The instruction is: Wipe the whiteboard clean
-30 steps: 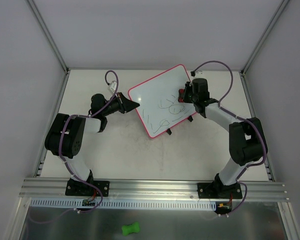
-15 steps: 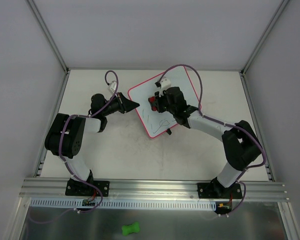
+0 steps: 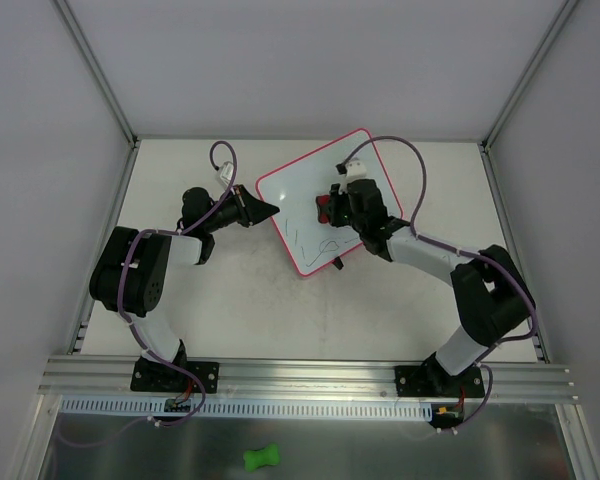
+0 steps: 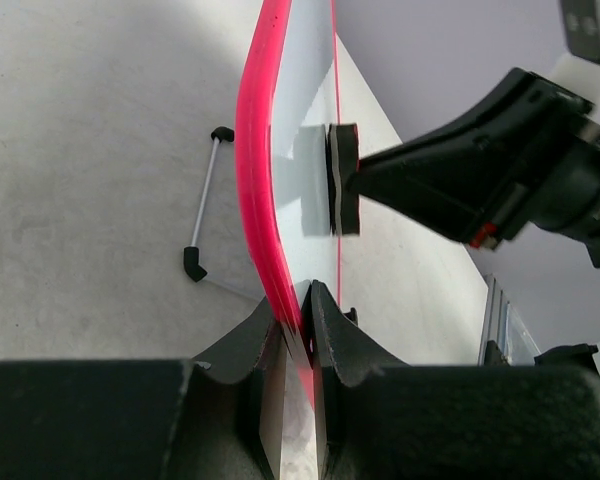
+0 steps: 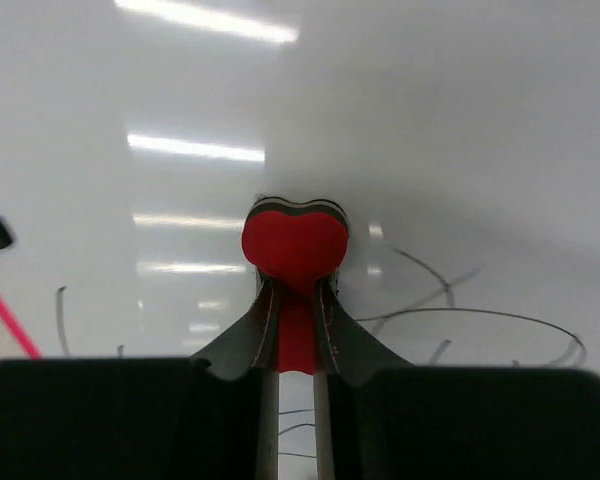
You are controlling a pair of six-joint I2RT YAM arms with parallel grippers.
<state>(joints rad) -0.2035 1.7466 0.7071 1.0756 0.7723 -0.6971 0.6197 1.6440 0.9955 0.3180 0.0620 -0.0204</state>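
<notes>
Right gripper: jaws pinched on a small red bone-shaped eraser, whose pad lies flat against the white rectangular pink-framed whiteboard. Left gripper: jaws clamped on that board's pink edge. The board sits mid-rear on the pale table, between both arms. Dark scribbles mark its near half.

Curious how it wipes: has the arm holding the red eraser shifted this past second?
Yes. The right gripper, with the eraser, slid left across the whiteboard, from its right part to its middle.
</notes>
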